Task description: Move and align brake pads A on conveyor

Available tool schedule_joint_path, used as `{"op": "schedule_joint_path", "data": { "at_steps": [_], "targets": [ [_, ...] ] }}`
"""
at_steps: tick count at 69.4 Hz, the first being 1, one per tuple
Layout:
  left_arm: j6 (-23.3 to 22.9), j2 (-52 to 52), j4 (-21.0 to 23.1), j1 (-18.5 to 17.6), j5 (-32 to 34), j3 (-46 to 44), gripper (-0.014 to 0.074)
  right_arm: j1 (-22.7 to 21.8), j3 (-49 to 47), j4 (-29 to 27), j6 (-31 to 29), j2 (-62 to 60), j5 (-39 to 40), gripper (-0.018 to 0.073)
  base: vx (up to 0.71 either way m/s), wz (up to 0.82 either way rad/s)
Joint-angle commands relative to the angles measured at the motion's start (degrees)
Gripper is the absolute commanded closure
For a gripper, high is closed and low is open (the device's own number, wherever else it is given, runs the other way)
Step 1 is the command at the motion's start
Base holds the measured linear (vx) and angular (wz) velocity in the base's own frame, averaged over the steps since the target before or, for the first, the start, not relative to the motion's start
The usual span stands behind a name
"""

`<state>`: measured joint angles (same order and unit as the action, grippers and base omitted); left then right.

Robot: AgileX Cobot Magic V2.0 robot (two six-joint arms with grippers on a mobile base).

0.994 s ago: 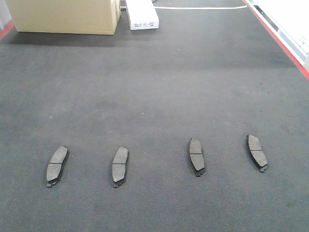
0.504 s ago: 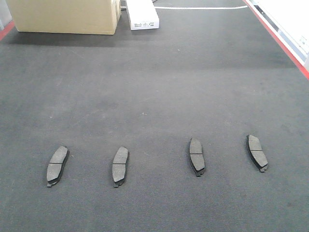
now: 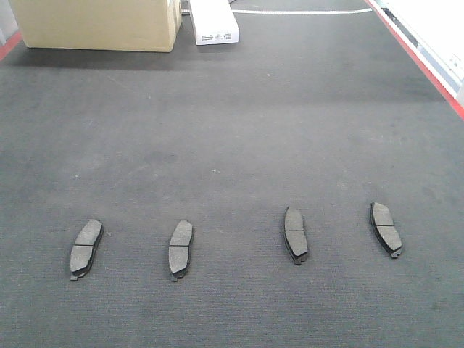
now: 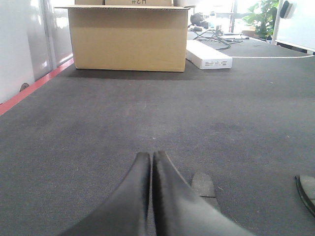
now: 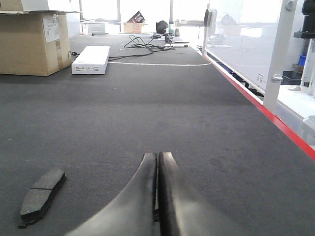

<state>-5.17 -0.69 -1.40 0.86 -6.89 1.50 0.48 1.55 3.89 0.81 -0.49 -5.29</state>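
Conveyor [image 3: 239, 130]: dark grey felt belt, red edge strips both sides, fills the front view. Glass panel wall [image 5: 246, 34] runs along its right edge. Far end: cardboard box [image 3: 98, 23], white flat box [image 3: 212, 22] beside it, cables behind. Four pads in a near row, well apart, friction face up: pad 1 [image 3: 86, 249], pad 2 [image 3: 180, 249], pad 3 [image 3: 295, 235], pad 4 [image 3: 386, 229]. Outer ones tilt slightly. Left hand [image 4: 150, 164] clenched, empty, low over belt. Right hand [image 5: 158, 164] same. No change in the pads from the earlier frames; right hand has come lower.
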Motion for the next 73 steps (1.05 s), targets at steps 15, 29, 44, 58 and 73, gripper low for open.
{"op": "schedule_joint_path", "data": {
  "at_steps": [15, 29, 44, 58, 73],
  "targets": [
    [-0.28, -0.83, 0.47, -0.38, 4.09, 1.32, 0.0602, -0.20, 0.38, 0.07, 0.03, -1.01, 5.29, 0.0569, 0.00, 0.00],
    [-0.28, -0.83, 0.47, -0.38, 4.09, 1.32, 0.0602, -0.20, 0.38, 0.19, 0.03, -1.02, 5.29, 0.0569, 0.00, 0.00],
    [-0.28, -0.83, 0.47, -0.38, 4.09, 1.32, 0.0602, -0.20, 0.38, 0.19, 0.03, -1.02, 5.29, 0.0569, 0.00, 0.00],
    [-0.28, -0.83, 0.47, -0.38, 4.09, 1.32, 0.0602, -0.20, 0.38, 0.19, 0.03, -1.02, 5.29, 0.0569, 0.00, 0.00],
    [-0.28, -0.83, 0.47, -0.38, 4.09, 1.32, 0.0602, -0.20, 0.38, 0.19, 0.03, -1.02, 5.29, 0.0569, 0.00, 0.00]
  ]
}}
